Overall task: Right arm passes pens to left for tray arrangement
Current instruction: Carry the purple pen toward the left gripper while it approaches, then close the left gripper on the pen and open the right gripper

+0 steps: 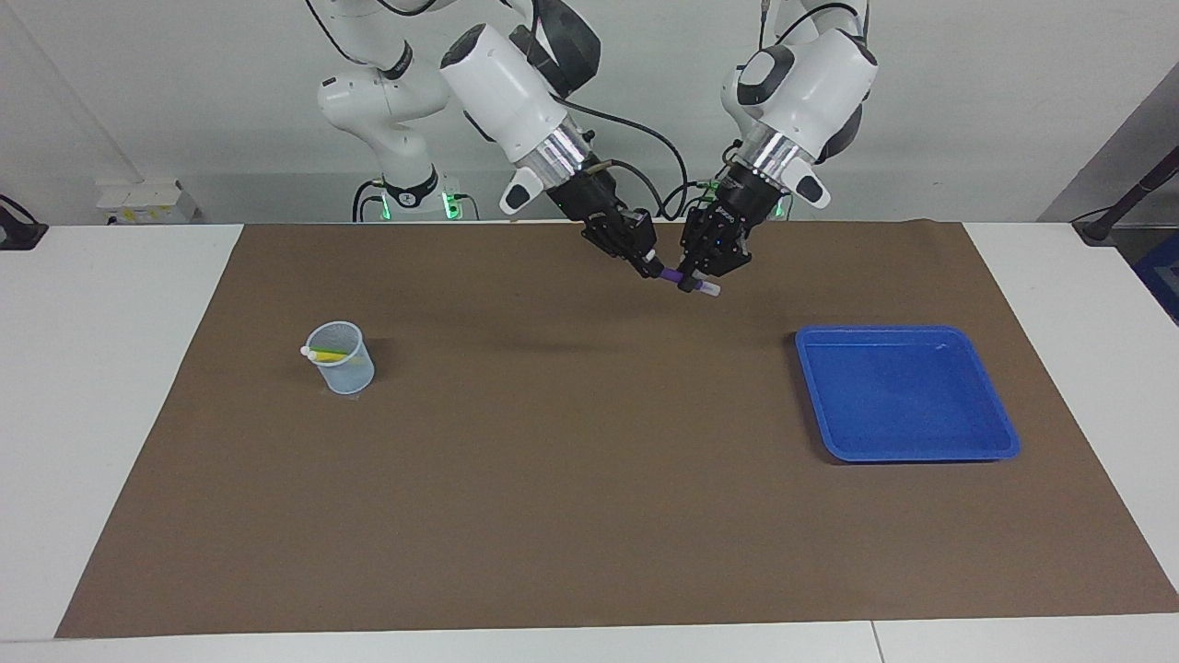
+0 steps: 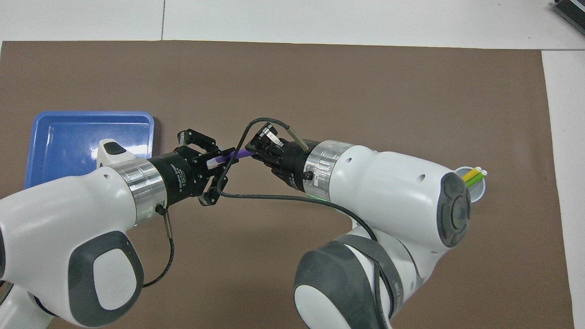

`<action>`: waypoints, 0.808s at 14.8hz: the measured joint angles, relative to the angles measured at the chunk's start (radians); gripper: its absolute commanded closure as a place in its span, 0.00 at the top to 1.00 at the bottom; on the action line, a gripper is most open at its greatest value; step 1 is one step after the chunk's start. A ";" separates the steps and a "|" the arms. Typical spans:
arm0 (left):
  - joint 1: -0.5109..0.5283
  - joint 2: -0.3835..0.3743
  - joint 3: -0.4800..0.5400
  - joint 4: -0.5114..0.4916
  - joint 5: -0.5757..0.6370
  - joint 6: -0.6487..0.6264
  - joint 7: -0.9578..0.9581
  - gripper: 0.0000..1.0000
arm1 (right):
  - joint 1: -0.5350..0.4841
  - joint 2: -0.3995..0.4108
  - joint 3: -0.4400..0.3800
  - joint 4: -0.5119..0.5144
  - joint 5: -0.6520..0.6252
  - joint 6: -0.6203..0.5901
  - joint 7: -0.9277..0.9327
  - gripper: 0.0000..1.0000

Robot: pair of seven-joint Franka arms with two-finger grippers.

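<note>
The purple pen [image 1: 671,274] hangs in the air between both grippers, over the brown mat near the robots' edge. My right gripper [image 1: 648,266] is shut on its purple end. On the pen's pale end [image 1: 709,289], my left gripper [image 1: 693,280] is shut as well. From overhead the purple pen [image 2: 227,156] bridges the left gripper [image 2: 215,160] and the right gripper [image 2: 251,151]. The blue tray [image 1: 907,391] lies empty toward the left arm's end, also seen as the tray [image 2: 68,137]. The yellow pen [image 2: 470,173] and green pen [image 2: 474,181] stand in a cup.
A pale blue cup [image 1: 343,366] stands on the brown mat [image 1: 589,497] toward the right arm's end, mostly hidden by the right arm overhead. White tabletop [image 1: 110,387] borders the mat at both ends.
</note>
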 measured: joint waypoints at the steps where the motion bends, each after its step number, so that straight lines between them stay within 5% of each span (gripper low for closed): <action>1: 0.001 0.000 0.001 0.001 0.000 -0.004 0.007 0.00 | 0.000 -0.001 0.000 -0.001 0.002 0.000 0.000 0.00; 4: 0.001 0.000 0.001 0.004 0.000 -0.008 0.018 0.00 | 0.000 -0.003 0.000 -0.002 0.004 0.000 0.000 0.01; 7: 0.000 0.000 0.001 0.005 0.000 -0.014 0.020 0.00 | -0.001 -0.003 0.000 -0.002 0.007 0.001 0.000 1.00; 12: -0.001 -0.005 -0.010 0.005 0.000 -0.045 0.026 0.00 | -0.008 -0.003 -0.009 0.003 0.007 0.001 -0.007 1.00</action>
